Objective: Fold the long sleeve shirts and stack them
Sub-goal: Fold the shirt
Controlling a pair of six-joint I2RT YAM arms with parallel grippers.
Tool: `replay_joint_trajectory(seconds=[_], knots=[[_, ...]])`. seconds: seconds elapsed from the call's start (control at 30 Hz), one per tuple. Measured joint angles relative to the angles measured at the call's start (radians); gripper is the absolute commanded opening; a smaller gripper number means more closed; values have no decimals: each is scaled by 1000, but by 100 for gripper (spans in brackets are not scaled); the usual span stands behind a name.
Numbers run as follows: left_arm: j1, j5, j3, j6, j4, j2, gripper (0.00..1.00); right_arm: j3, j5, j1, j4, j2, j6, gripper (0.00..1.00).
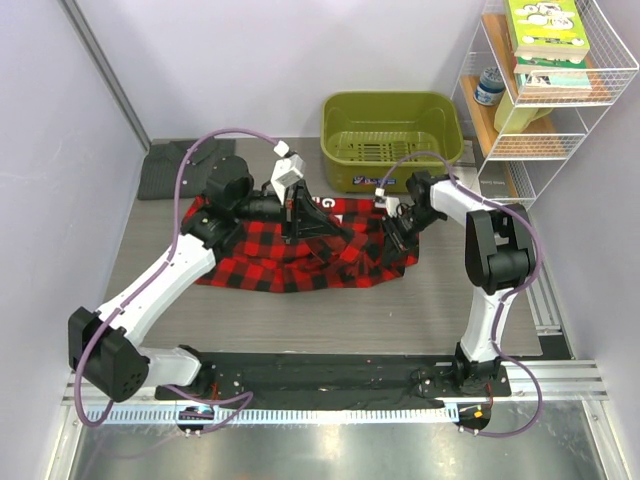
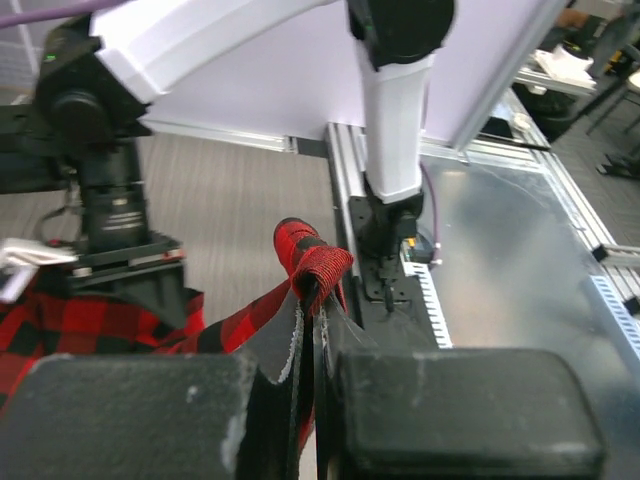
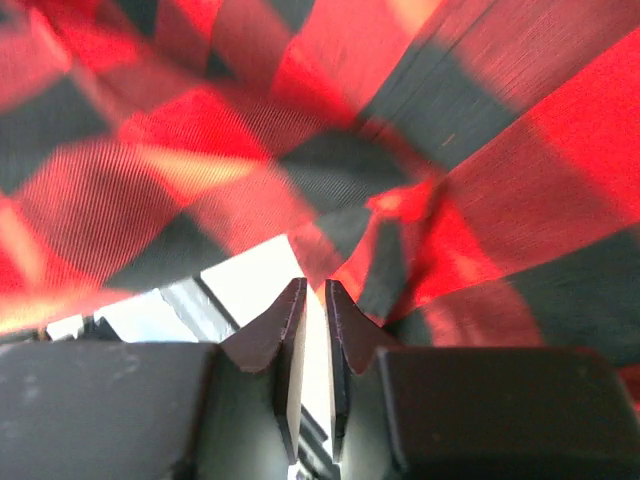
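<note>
Here's the plaid shirt [image 1: 270,262], spread in a rumpled band across the middle of the table [image 1: 450,300], its long axis running left to right. The left fingers [image 2: 460,410] are clamped tight on a raised fold of red-and-black cloth, and from above that pinch sits over the middle of the shirt. Over at the shirt's right end, the right fingers [image 3: 270,340] stand nearly together with only a thin slit of light between them. Cloth is bunched right at their tips, but I can't tell whether they actually have a bite of it. So each arm is working its own end: the left has the middle, the right has the right-hand edge, and the fabric lies directly ahead of both sets of tips. Any fold from here looks likely to swing across that left-to-right axis. The grey shirt [image 1: 175,170] waits flat in the far left corner, well apart, clearly nearer the left arm. The green bin [image 1: 390,97] sits just beyond the plaid shirt's far edge.
</note>
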Motion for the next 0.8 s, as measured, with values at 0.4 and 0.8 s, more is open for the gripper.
replay_joint_trajectory(seconds=[0.4, 0.8], knots=[[92, -83, 24, -93, 189, 209, 1, -156, 26, -14, -90, -45, -132, 13], [106, -66, 57, -245, 352, 311, 8, -96, -67, -82, 51, -348, -91, 100]])
